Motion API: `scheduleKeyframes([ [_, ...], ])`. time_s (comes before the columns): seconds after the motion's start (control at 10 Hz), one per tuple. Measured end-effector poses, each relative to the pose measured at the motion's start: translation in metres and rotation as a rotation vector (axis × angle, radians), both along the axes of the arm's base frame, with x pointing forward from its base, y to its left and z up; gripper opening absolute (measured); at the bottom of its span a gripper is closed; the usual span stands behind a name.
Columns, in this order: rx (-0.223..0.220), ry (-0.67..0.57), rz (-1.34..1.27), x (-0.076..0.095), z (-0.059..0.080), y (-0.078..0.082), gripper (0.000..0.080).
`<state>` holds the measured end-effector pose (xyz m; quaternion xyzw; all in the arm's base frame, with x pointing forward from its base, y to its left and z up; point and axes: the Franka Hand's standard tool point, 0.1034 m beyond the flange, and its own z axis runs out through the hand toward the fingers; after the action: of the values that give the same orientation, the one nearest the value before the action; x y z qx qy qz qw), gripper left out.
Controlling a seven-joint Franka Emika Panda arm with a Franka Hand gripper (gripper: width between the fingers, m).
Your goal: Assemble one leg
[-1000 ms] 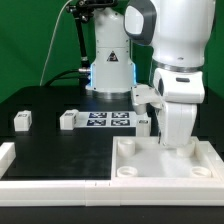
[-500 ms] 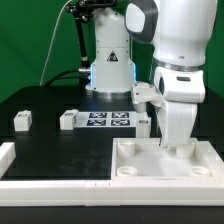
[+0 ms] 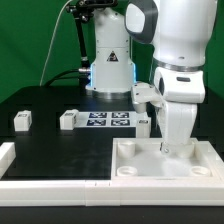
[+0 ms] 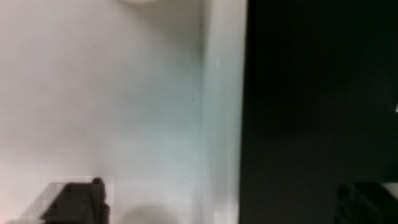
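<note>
Two legs, small white blocks with tags, lie on the black table at the exterior view's left: one leg and another. A third tagged block sits by the arm. The large white tray-like part with round corner sockets lies at the lower right. My gripper is down at that part's far wall. In the wrist view the gripper is open, with one fingertip over the white part and the other over the black table. It holds nothing.
The marker board lies between the legs and the arm. A white rail runs along the table's front edge and turns up at the exterior view's left. The robot base and a green backdrop stand behind.
The hand has stayed at the tray-like part's far wall. The legs and the tray-like part have not moved.
</note>
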<state>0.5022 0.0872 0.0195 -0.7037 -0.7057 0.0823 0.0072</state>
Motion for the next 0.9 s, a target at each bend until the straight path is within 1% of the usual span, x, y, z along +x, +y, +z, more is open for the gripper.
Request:
scheduleKeyframes([
  [0.4, -0.002, 0.001, -0.003, -0.001, 0.001, 0.000, 0.0649],
  [0.5, -0.010, 0.000, -0.013, -0.004, 0.007, 0.000, 0.0649],
  [0.8, -0.041, -0.021, -0.053, -0.021, 0.040, -0.006, 0.0649],
  [0.9, -0.055, -0.025, -0.092, -0.028, 0.047, -0.004, 0.0649],
])
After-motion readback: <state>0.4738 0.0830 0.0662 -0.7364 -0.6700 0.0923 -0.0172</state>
